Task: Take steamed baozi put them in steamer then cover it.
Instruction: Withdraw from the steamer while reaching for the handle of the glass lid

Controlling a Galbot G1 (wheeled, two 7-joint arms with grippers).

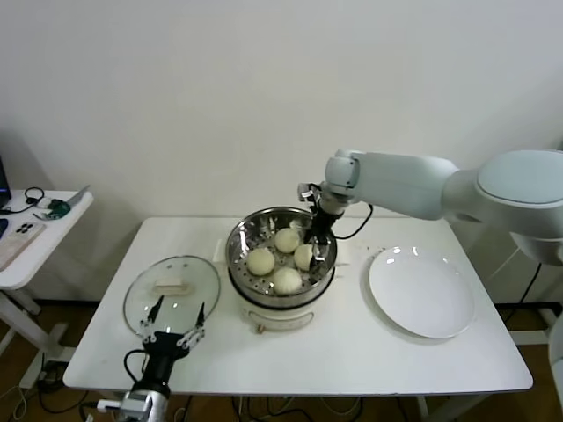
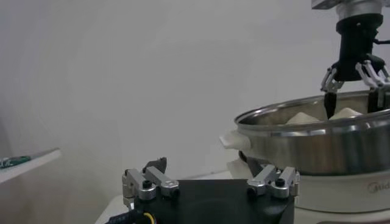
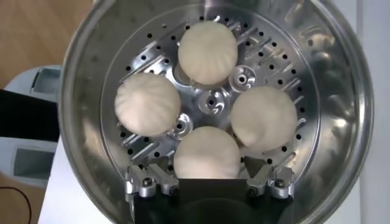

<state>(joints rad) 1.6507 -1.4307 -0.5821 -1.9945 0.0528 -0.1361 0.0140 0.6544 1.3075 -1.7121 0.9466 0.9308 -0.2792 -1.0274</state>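
Buns: all four buns (image 3: 207, 52) sit on the holed floor of the steamer (image 1: 239, 236), centre of the head view, ringed round its middle bolt

My right gripper (image 1: 318, 249): down inside the steamer at its right side, fingers spread either side of the nearest bun (image 3: 206, 152), holding nothing as far as I can judge (the pads themselves are below the edge of my wrist view, so contact there I cannot rule out)

My left gripper (image 1: 172, 335): lower left of the head view, near the table's front edge, fingers wide apart and empty, just at the near rim of the lid (image 1: 171, 293)

Lid: flat on the table (image 1: 352, 360) at left, white handle up, beside the steamer and not on it

Plate (image 1: 420, 291): right of the steamer, bare

Stage: loading looks done; covering is what remains

Risk one: if my right gripper lifts out crookedly, a finger could drag that nearest bun or knock the rim

Risk two: the lid is smooth glass, so a grip off the handle's middle could let it tilt or slip

Risk three: bringing the lid over while my right arm is over the pot would make the two collide
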